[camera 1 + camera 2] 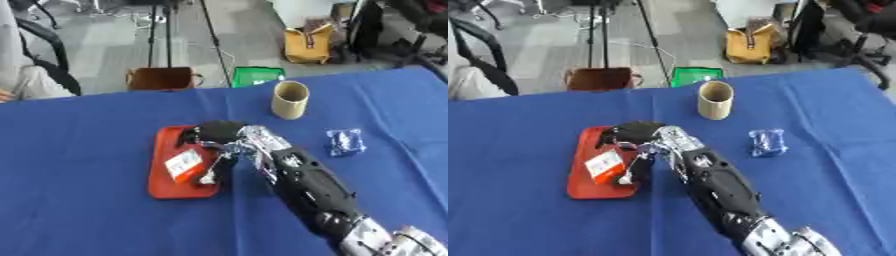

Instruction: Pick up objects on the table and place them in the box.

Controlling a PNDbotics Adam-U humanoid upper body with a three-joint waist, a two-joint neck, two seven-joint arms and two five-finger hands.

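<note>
Fingers (213, 172) of the right hand (219, 134) curl down over one orange-and-white packet (183, 164) lying in one red tray (166, 190), the packet's long axis running roughly left-to-right. One tan cup (290, 99) and one blue-white packet (345, 142) sit apart on the blue desk (79, 210).

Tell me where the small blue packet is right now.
The small blue packet lies on the blue tablecloth at the robot's right, below the tan cup and right of the right hand.
</note>
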